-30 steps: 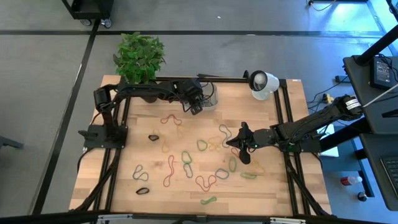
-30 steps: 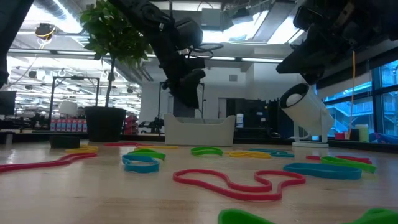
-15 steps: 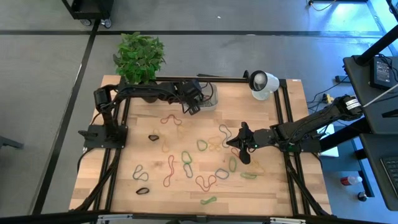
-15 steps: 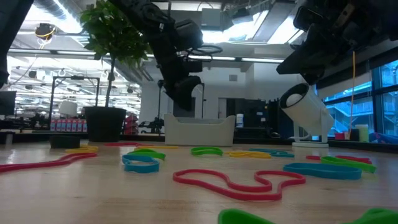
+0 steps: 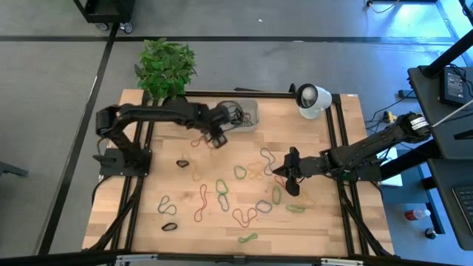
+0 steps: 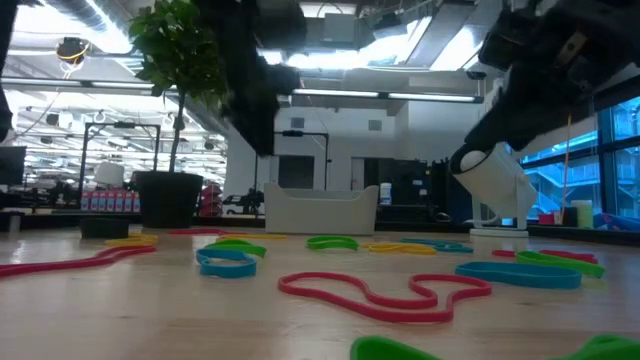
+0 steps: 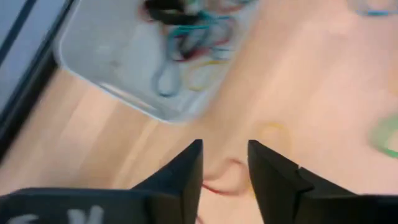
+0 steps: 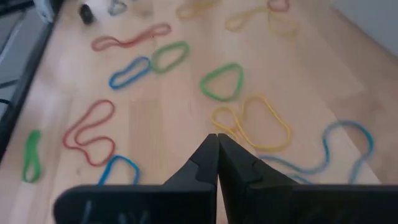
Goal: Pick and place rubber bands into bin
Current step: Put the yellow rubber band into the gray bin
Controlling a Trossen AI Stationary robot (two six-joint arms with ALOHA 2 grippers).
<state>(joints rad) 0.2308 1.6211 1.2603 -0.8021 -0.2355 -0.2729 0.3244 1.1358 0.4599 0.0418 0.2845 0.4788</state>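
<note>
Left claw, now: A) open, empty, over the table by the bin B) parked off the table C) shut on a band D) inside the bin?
A: left wrist view shows the left claw with a gap between its fingers, nothing in it, bin just ahead.

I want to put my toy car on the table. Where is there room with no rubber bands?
Bare wood lies along the table's right edge, beside the white camera, and in the front right corner. Another free strip runs between the bin and that camera. The middle is crowded with rubber bands, and the front left also holds several.
</note>
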